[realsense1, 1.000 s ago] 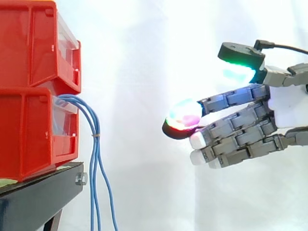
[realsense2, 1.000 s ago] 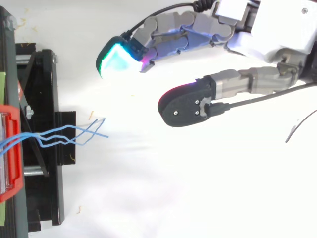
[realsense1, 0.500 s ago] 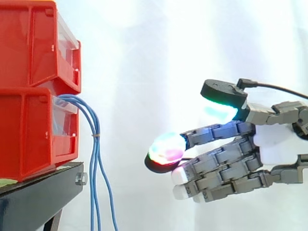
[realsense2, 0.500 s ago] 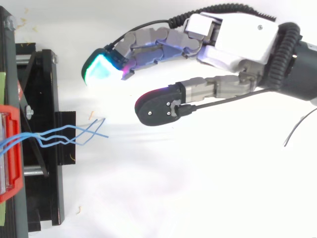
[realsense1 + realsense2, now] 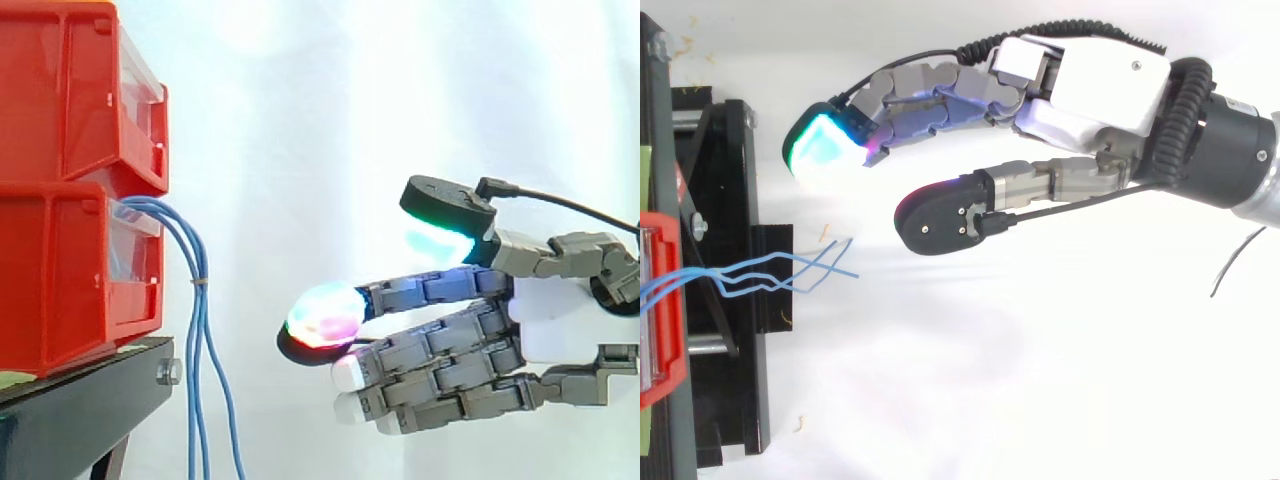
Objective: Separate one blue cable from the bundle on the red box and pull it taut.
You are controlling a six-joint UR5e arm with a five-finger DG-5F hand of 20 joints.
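1. Banded blue cables (image 5: 203, 330) hang slack from the front of the red box (image 5: 60, 270).
2. Well clear of the box, the hand (image 5: 555, 320) hovers, fingers (image 5: 322, 315) extended and empty, apparently gapped to pinch one strand.

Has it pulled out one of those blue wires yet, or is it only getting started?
Nothing is done yet: the blue cables hang slack in one bundle from the lower red box. In hand: the robot hand is open, fingers pointing at the bundle but clear of it. Left: reach in, pinch one cable and pull it taut.
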